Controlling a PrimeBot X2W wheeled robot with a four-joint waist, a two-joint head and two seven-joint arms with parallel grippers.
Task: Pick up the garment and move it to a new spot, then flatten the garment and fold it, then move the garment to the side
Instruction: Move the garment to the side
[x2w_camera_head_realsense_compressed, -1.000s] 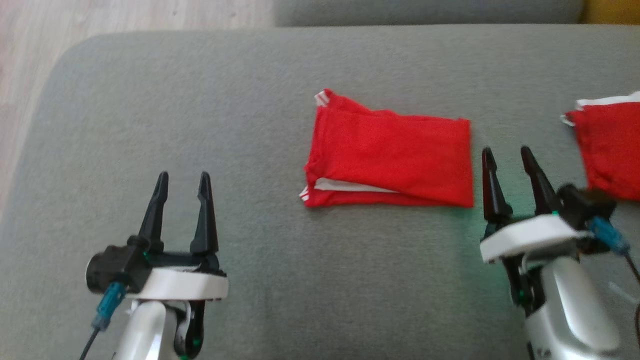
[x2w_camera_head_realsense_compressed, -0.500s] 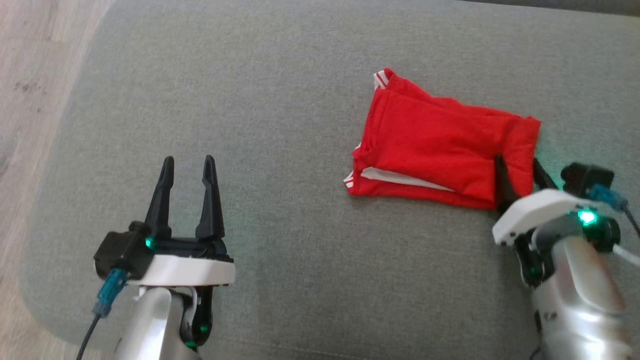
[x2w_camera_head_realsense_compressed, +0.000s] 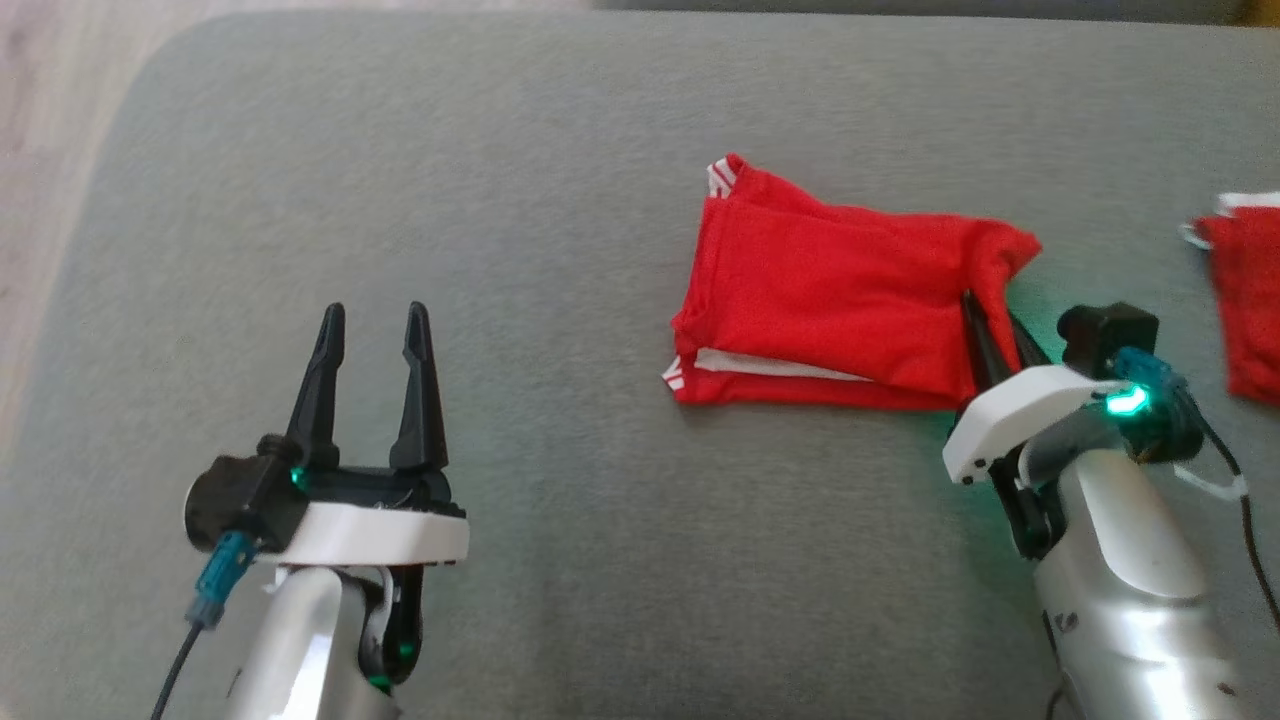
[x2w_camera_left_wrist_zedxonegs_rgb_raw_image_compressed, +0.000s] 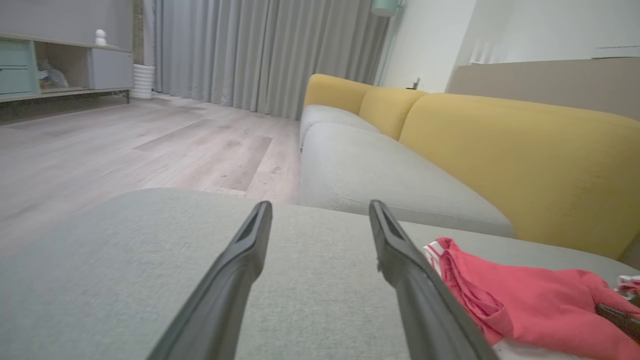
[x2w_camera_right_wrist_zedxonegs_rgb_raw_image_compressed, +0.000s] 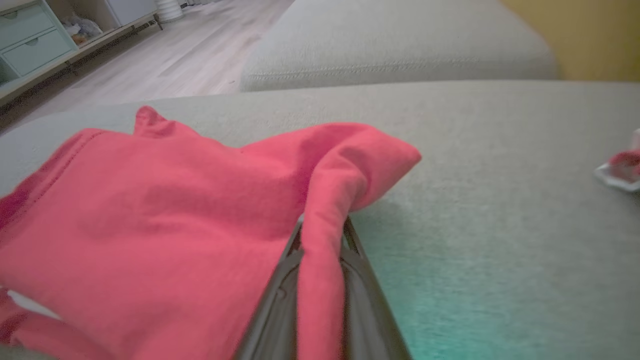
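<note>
The right gripper (x2w_camera_head_realsense_compressed: 990, 318) clamped the right edge of the folded red garment (x2w_camera_head_realsense_compressed: 820, 300), which lay right of centre on the grey cushion (x2w_camera_head_realsense_compressed: 450, 150). The left gripper (x2w_camera_head_realsense_compressed: 375, 312) hovered near left, fingers apart and empty. Dragged by that single pinch, the folds could slip open.

- The left gripper (x2w_camera_left_wrist_zedxonegs_rgb_raw_image_compressed: 320, 204) rises from six o'clock, its two dark fingers spread apart above the grey cushion (x2w_camera_left_wrist_zedxonegs_rgb_raw_image_compressed: 125, 260).
- A red garment (x2w_camera_left_wrist_zedxonegs_rgb_raw_image_compressed: 520, 300) lies crumpled at four o'clock, just beside one finger.
- There is a yellow sofa back (x2w_camera_left_wrist_zedxonegs_rgb_raw_image_compressed: 525, 150) at two o'clock and a wooden floor (x2w_camera_left_wrist_zedxonegs_rgb_raw_image_compressed: 125, 145) at ten.
</note>
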